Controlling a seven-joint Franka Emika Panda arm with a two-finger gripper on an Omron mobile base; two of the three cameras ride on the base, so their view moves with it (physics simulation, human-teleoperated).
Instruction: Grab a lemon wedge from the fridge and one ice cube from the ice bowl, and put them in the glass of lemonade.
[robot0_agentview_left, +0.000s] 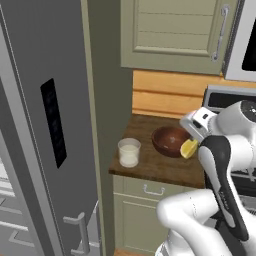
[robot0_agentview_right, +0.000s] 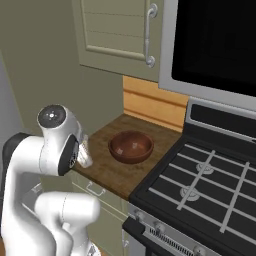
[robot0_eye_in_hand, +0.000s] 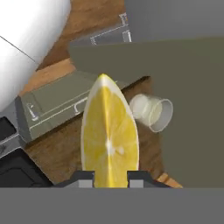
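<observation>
no legible text, labels, brands or nos. anywhere, fridge (robot0_agentview_left: 45, 100) panel blank

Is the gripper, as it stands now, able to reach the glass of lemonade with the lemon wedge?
Probably yes. The gripper holds the lemon wedge above the counter, beside the brown bowl. The glass of lemonade stands open-topped left of the bowl, with nothing over it. The bowl lies off to the side, so the wedge need not pass above it.
</observation>
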